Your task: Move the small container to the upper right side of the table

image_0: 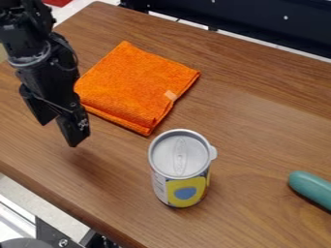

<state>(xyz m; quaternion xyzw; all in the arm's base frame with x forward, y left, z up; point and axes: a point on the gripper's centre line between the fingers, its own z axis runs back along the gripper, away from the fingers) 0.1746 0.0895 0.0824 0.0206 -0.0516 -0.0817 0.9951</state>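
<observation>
The black end effector [59, 134] is held above the left part of the brown wooden counter [259, 131], its two fingers parted and angled downward, with a gap seen between their tips. Nothing is gripped by it. The small container [182, 181], a cylindrical can, is stood upright on the counter to the right of the end effector and nearer to the camera, well apart from the fingers. It is topped by a pale metallic lid [180, 156], and its side is marked with a yellow patch and a blue shape; a small rounded tab is seen jutting from the right of its rim. A folded orange cloth [139, 85] is laid flat just beside the end effector, on its right and farther from the camera, and a small pale label is borne near one edge of it. Far to the right of the end effector, past the container, a rounded teal object [312, 189] is cut off by the edge of the view. Behind the counter, beyond the end effector and the cloth, a long dark panel [259, 19] is seen.
</observation>
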